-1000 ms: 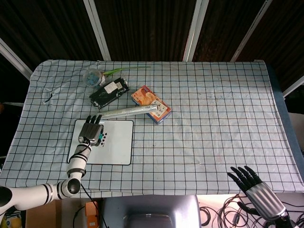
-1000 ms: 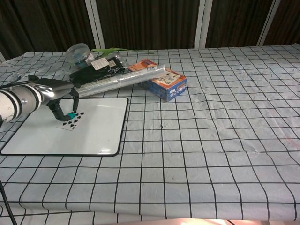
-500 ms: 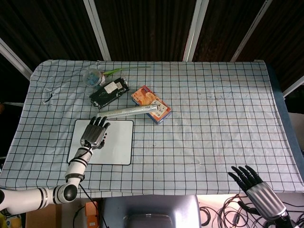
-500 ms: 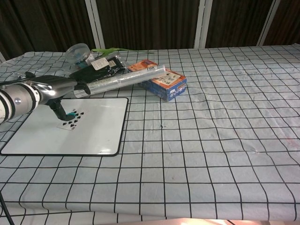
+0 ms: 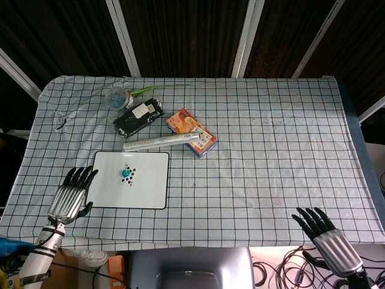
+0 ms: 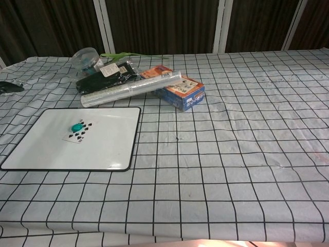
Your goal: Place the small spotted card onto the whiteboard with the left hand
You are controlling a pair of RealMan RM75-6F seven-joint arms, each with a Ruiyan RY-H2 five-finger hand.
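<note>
the small spotted card (image 6: 76,136) lies flat on the whiteboard (image 6: 103,149) under a teal magnet (image 6: 76,126), the empty left hand (image 5: 71,197), fingers spread, best kept clear of the board's edge.

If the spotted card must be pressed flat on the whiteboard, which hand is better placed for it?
Left, probably. The left hand hovers open beside the whiteboard, where the spotted card lies. The right hand is open past the table's near right corner.

Checked tablecloth (image 5: 271,150), dark panels (image 5: 180,36) — perhaps windows
</note>
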